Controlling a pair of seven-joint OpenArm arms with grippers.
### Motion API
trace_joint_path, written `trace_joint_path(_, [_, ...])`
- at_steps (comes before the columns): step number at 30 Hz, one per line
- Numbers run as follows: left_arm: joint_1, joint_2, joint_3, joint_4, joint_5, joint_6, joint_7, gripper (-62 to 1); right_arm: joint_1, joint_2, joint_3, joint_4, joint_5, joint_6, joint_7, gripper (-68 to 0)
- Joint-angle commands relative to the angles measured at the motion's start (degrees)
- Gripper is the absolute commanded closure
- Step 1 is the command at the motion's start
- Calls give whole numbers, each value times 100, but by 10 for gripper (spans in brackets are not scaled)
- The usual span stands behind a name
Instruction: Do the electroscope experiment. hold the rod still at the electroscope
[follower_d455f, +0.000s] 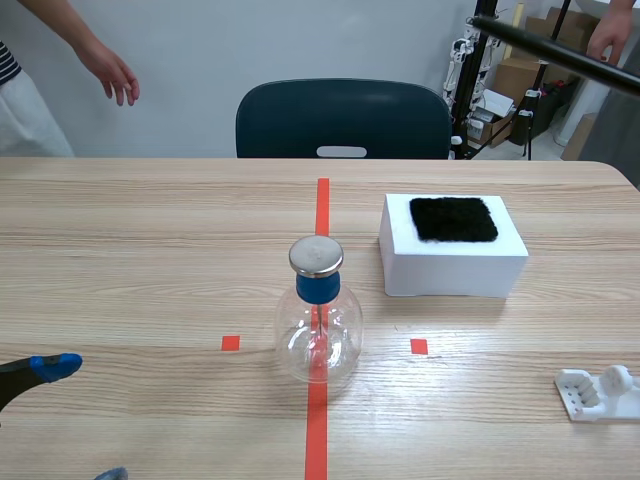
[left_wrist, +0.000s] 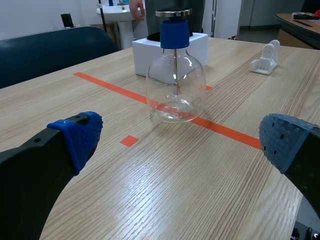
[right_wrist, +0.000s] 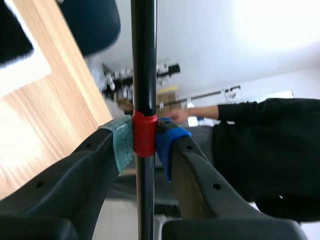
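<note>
1. Rod (right_wrist: 143, 75) pinched at its red band by right gripper (right_wrist: 145, 144); held high, well apart from electroscope (follower_d455f: 318, 310).
2. Spread fingers on left gripper (left_wrist: 182, 140), low over table (follower_d455f: 150, 250); electroscope ahead.

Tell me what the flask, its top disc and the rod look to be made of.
The flask: clear glass or hard plastic; the tape line shows through it, with bright glints. The top disc: likely metal, with a smooth silver-grey sheen. The rod: glossy black, perhaps plastic; a long highlight runs along it, but the material is uncertain.
</note>
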Motion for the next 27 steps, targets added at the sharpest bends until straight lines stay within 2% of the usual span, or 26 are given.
trace_joint_path(1, [26, -17, -63, 87, -76, -15, -264, -623, 37, 87, 28, 59, 15, -68, 7, -2])
trace_joint_path(7, [26, -17, -63, 87, -76, -15, -264, -623, 37, 90, 26, 59, -348, -70, 66, -2])
trace_joint_path(11, [26, -17, -63, 87, -76, -15, -264, -623, 160, 282, -68, 59, -505, -68, 50, -2])
trace_joint_path(18, [26, -17, -63, 87, -79, -15, -264, -623, 822, 831, -1143, 59, -1167, -70, -678, -2])
trace_joint_path(24, [26, -17, -63, 87, -79, -15, -264, -623, 1255, 1231, -2070, 59, -1641, -90, -962, -2])
trace_joint_path(27, [26, -17, -63, 87, -76, -15, -264, -623, 1379, 1333, -2356, 59, -1888, -92, -1088, -2])
